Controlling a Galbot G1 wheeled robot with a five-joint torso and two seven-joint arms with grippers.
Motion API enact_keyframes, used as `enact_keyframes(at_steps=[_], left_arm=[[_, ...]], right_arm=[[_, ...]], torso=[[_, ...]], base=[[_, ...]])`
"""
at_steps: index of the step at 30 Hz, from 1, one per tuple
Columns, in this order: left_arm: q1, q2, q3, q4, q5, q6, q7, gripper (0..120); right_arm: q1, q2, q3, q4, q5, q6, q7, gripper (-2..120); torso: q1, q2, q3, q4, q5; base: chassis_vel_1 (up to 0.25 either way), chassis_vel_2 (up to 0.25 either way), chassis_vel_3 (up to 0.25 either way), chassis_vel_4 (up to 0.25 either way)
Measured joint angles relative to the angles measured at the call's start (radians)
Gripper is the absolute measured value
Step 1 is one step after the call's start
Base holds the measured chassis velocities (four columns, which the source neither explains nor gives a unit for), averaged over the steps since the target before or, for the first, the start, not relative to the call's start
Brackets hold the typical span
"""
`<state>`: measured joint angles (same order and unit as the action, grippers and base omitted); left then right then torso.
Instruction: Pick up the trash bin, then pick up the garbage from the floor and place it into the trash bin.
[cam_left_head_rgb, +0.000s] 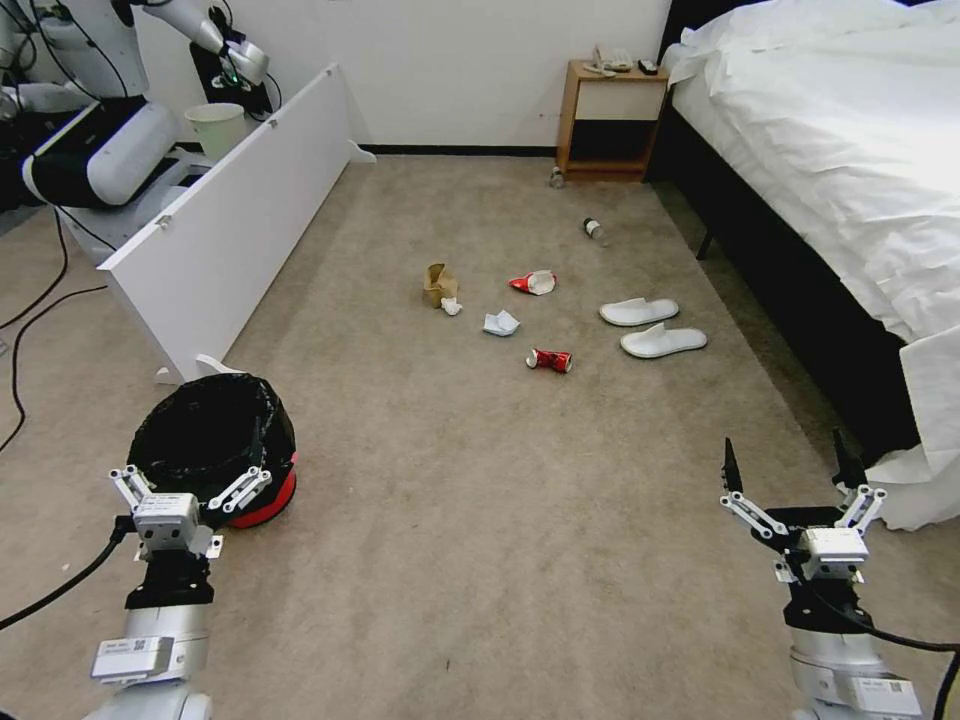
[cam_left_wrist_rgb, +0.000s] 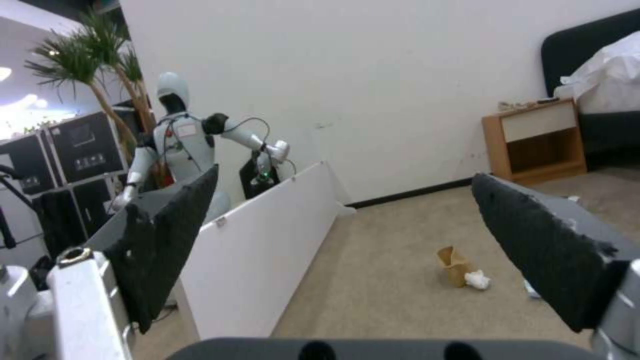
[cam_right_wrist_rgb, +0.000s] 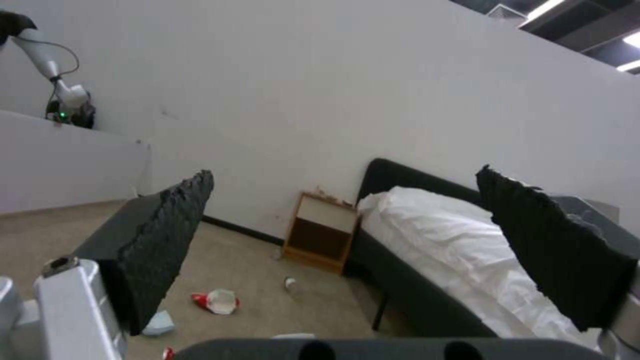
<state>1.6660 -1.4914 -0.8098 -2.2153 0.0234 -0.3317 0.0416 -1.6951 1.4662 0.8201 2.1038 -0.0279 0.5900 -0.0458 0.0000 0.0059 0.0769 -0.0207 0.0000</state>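
Head view high above carpet (cam_left_head_rgb: 480, 520); both wrist views low, facing nightstand (cam_left_head_rgb: 610, 120).

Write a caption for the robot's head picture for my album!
Open left claw hovers at the black-bagged round red trash bin; crushed red can and white slippers litter the beige carpet.

**Robot body: white arms, black pads**

Both arms: white/silver round shells w/ QR-type labels nr wrists. Left gripper (cam_left_head_rgb: 188, 478) & right gripper (cam_left_head_rgb: 790, 470), nearer the camera than the trash bin (cam_left_head_rgb: 215, 445): white linkage fingers, black textured pads, grey boxy hubs, black cables trailing off wrists.
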Motion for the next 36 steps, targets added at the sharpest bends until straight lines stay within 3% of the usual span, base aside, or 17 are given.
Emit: enact_keyframes(at_steps=[36], left_arm=[[-0.012, 0.009, 0.003, 0.014, -0.005, 0.002, 0.000, 100]], right_arm=[[0.004, 0.015, 0.004, -0.005, -0.020, -0.006, 0.000, 100]], torso=[[0.000, 0.000, 0.000, 0.0000, 0.0000]], base=[[-0.001, 0.001, 0.001, -0.002]])
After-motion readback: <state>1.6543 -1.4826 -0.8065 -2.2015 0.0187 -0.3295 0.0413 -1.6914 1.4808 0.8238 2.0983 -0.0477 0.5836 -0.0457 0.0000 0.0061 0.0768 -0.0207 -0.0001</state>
